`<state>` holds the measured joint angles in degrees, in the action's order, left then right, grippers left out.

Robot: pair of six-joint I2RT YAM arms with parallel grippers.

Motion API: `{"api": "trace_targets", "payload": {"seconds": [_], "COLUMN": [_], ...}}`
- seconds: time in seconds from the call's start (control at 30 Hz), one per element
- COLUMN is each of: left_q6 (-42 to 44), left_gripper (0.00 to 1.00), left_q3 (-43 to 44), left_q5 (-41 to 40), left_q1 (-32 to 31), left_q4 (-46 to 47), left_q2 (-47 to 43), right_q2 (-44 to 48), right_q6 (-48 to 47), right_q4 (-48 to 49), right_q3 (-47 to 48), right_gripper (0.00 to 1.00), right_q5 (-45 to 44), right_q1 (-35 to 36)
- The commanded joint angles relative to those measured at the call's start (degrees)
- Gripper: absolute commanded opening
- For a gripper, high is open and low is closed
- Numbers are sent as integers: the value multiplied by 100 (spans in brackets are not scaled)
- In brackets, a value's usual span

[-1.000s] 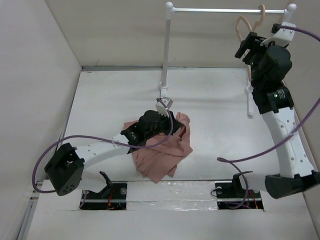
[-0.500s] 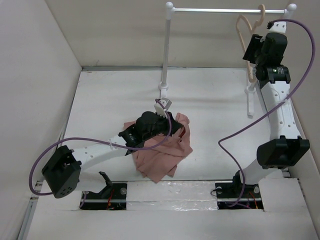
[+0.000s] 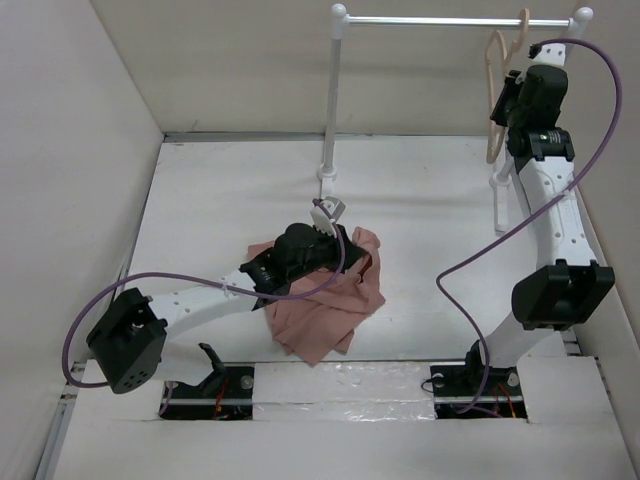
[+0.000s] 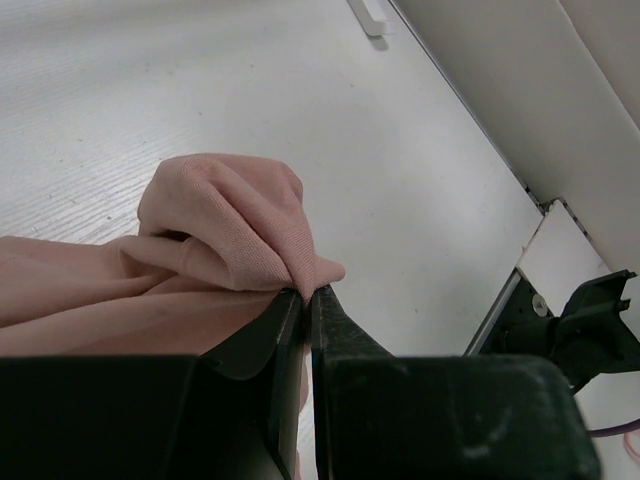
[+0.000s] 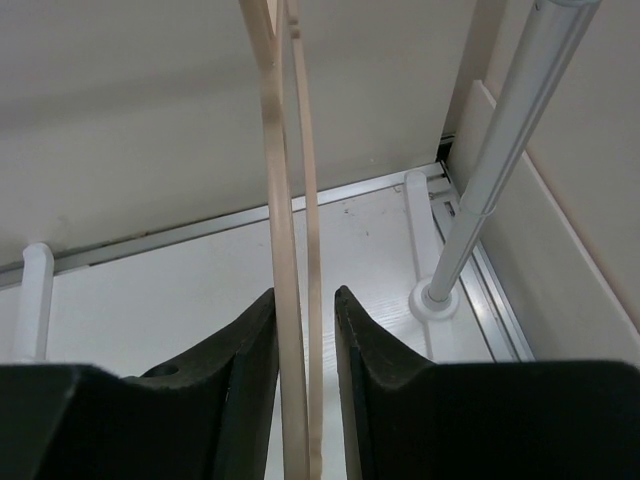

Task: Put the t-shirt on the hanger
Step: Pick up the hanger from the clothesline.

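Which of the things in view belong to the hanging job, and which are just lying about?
Job: t-shirt, pinched by left gripper; hanger, straddled by right gripper.
Just there: white rail stand, carrying the hanger; purple cables.

Right arm (image 3: 552,215) lowered, right hand (image 5: 305,300) now straddling the hanger (image 5: 272,150)

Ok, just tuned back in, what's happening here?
The left tool is shut on a fold of the pink t-shirt, which lies crumpled on the table. The right tool is up at the white rail, straddling the hanger hanging there; whether it's clamped is unclear. The shirt isn't on the hanger yet.
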<state>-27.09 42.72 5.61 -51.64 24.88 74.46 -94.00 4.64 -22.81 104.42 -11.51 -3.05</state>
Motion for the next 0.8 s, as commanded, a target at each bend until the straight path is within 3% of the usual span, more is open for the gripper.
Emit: {"api": "trace_targets", "payload": {"seconds": [0.0,0.13,0.17,0.57,0.77], "left_q6": [2,-7,-7,-24,-24], "left_gripper": [0,0,0,0,0], "left_q3": [35,61,70,52,158], "left_q5": [99,116,116,89,213], "left_q1": [13,13,13,74,198], "left_q4": [412,430,421,447,517], "left_q2": [16,34,51,-19,16], "right_q2": [-49,74,127,1312,1805], "right_q6": [-87,-69,-69,36,352], "right_q4": [321,452,540,1314,1340], "right_q3": [263,158,97,-703,-1713], "right_gripper": [24,2,0,0,0], "right_q5": [96,35,26,263,491], "right_q1": [-38,-38,-38,68,6]}}
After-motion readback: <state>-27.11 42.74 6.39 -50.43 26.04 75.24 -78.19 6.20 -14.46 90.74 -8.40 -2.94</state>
